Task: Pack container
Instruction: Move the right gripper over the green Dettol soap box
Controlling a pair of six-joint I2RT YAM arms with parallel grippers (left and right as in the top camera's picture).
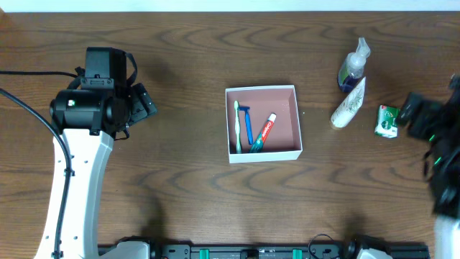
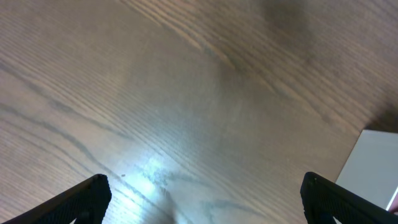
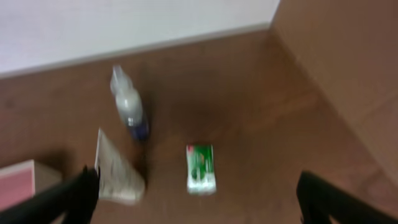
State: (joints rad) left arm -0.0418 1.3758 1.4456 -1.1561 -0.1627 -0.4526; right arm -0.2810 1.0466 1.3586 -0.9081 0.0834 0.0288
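L jaws are spread wide in the left wrist view, w/ nothing held btw. them. Only bare wood surface [image 2: 186, 93] is seen beneath, and a white corner of the container [image 2: 373, 165] is caught at the frame's right edge. R jaws are likewise spread wide, nothing gripped. Ahead of them a clear spray bottle [image 3: 129, 102] and a white tube [image 3: 118, 171] are seen close together, w/ a green-white box [image 3: 201, 168] set apart to one side. From overhead the container is found near the ctr of the surface, btw. the two arms – a toothbrush [image 1: 237, 126], blue razor [image 1: 248, 126] and toothpaste [image 1: 264, 131] are laid flat inside, toward its L half. R arm [image 1: 438, 158] is blurred.
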